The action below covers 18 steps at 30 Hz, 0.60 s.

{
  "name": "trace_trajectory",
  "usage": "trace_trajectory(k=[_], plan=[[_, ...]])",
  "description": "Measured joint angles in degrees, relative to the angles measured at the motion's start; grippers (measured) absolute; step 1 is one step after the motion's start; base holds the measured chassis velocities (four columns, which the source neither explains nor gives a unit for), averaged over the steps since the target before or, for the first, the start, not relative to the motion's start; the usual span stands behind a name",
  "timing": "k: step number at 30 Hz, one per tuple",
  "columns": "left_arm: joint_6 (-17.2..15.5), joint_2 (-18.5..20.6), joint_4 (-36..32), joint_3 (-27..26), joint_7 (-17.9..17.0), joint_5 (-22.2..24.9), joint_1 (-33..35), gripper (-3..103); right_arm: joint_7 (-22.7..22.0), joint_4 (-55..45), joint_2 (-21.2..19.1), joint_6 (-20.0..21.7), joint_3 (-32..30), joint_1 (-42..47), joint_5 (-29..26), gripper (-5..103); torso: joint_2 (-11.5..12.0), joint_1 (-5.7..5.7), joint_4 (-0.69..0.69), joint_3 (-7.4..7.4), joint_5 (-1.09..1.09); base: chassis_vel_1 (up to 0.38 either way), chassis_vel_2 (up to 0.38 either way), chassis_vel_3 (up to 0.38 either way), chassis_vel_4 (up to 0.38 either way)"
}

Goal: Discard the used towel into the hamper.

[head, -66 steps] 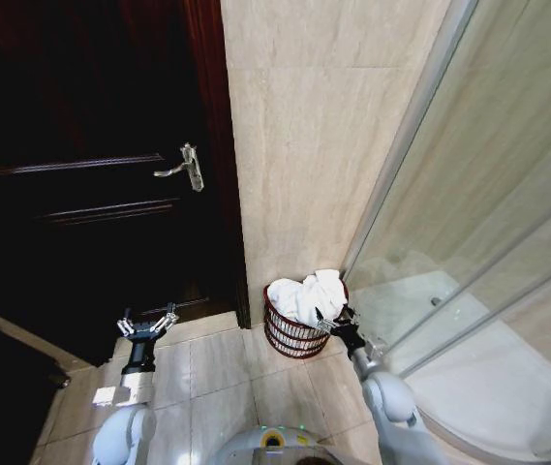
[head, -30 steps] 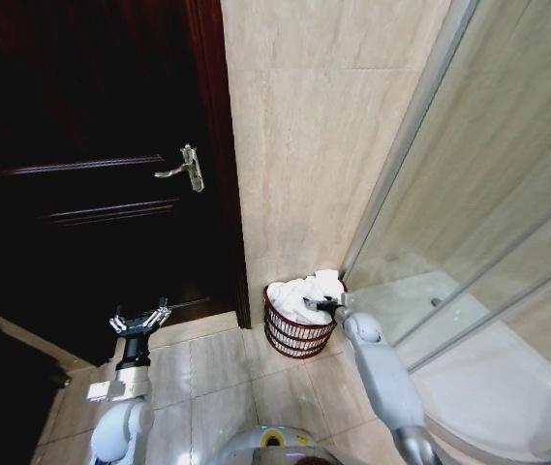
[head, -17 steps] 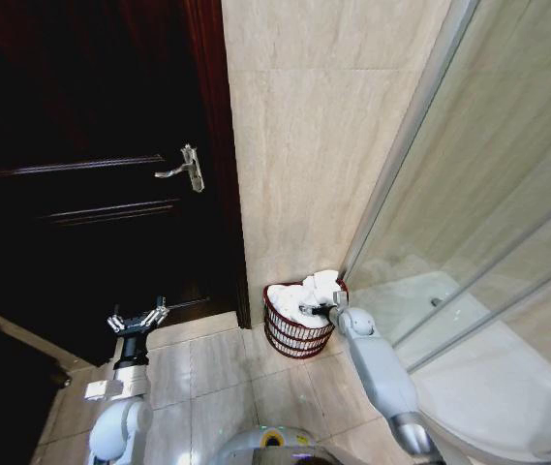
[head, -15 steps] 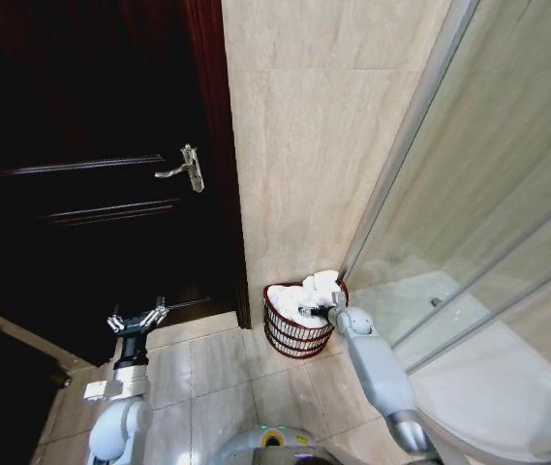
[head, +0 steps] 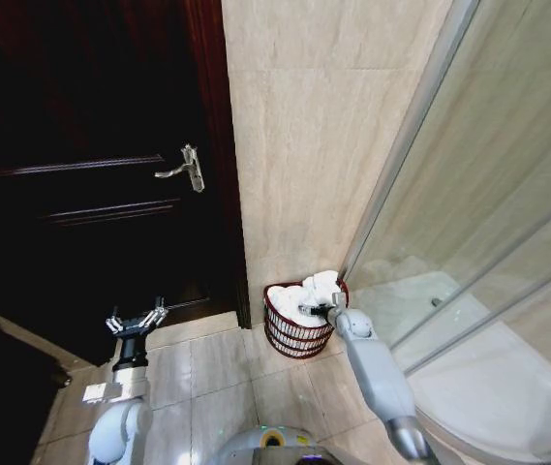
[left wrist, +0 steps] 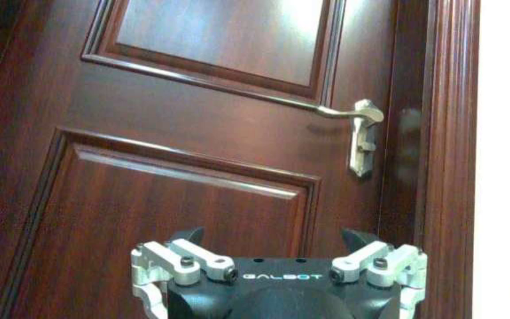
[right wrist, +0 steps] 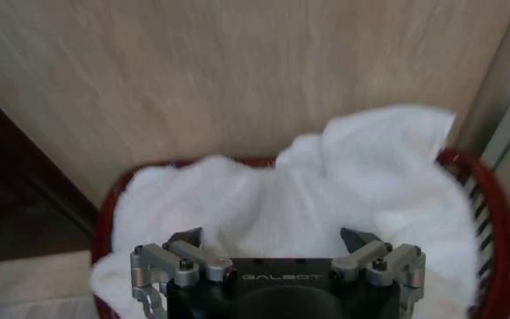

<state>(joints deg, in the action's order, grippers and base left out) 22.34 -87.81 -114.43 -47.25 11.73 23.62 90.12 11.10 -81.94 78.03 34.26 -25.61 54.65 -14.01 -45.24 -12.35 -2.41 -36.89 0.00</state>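
The white towel [head: 303,294] lies bunched inside the reddish-brown hamper [head: 292,338], which stands on the floor against the tiled wall; one fold rises above the rim at the back right. My right gripper [head: 315,310] hovers over the hamper's right side, just above the towel. In the right wrist view the towel [right wrist: 326,179] fills the hamper [right wrist: 491,219] beyond the right gripper [right wrist: 271,238], whose fingers are open with nothing between them. My left gripper [head: 137,322] is held open at the left, facing the dark door; its spread fingers [left wrist: 186,238] show in the left wrist view.
A dark wooden door [head: 81,194] with a metal lever handle [head: 186,167] is left of the hamper. A glass shower screen [head: 469,223] and white shower base [head: 488,387] run along the right. Beige floor tiles [head: 217,373] lie in front.
My right arm has reached from the hamper's right rim to over its middle, and the towel now sits lower inside. The left arm has drifted slightly left.
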Motion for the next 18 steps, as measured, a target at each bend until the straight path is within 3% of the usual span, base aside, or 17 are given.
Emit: trace_trajectory(k=[7,18], plan=[[0.5,0.26,-0.01,0.33,0.0,0.02,0.18,100,-1.84,-11.0,-1.88,2.74,-0.2,6.7,-1.02,100,-0.01,0.0,0.0,0.0,-0.01,0.0,0.0,0.0,0.0],[1.0,-0.27,-0.44,0.6,0.03,-0.29,0.72,100,2.35,-3.74,0.2,6.68,-0.53,3.92,1.03,100,-0.01,-0.01,-0.01,-0.01,0.0,0.0,0.0,0.0,0.0]])
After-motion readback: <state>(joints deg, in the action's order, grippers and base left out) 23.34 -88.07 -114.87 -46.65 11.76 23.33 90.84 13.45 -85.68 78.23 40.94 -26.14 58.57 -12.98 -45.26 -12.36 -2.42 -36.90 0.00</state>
